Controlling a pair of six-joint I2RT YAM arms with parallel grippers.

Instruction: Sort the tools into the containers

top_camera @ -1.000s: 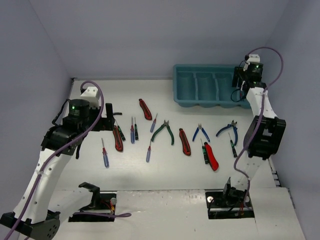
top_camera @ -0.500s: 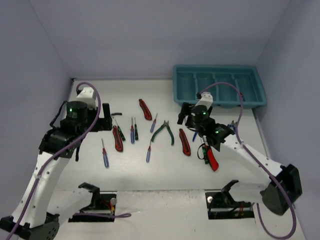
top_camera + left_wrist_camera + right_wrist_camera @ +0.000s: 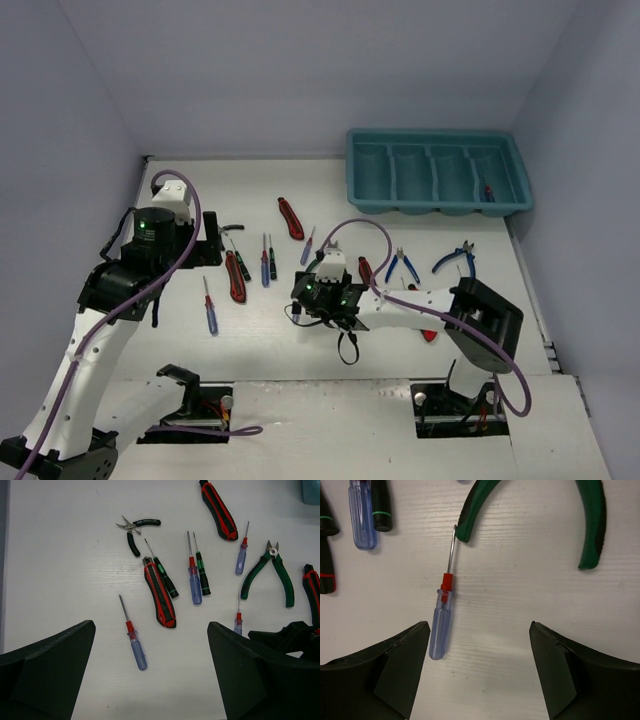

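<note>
The tools lie scattered on the white table. My right gripper (image 3: 318, 295) is open and empty, low over the table's middle. In the right wrist view (image 3: 480, 672) a blue-handled screwdriver (image 3: 440, 630) lies just inside the left finger, with green-handled pliers (image 3: 590, 525) beyond it. My left gripper (image 3: 215, 246) is open and empty above the left group: a blue screwdriver (image 3: 134, 645), a red-and-black knife (image 3: 160, 592), small black pliers (image 3: 135, 527). The teal tray (image 3: 437, 150) stands at the back right, with one small tool (image 3: 488, 192) in its rightmost compartment.
Two blue pliers (image 3: 402, 265) (image 3: 455, 258) and two red knives (image 3: 365, 270) (image 3: 430, 330) lie right of my right gripper. Another red knife (image 3: 291, 218) lies further back. Grey walls close in the table on three sides.
My right arm has swung from above the tray's right end down and left to the table's middle. A small tool now shows in the rightmost compartment. The left arm has barely moved.
</note>
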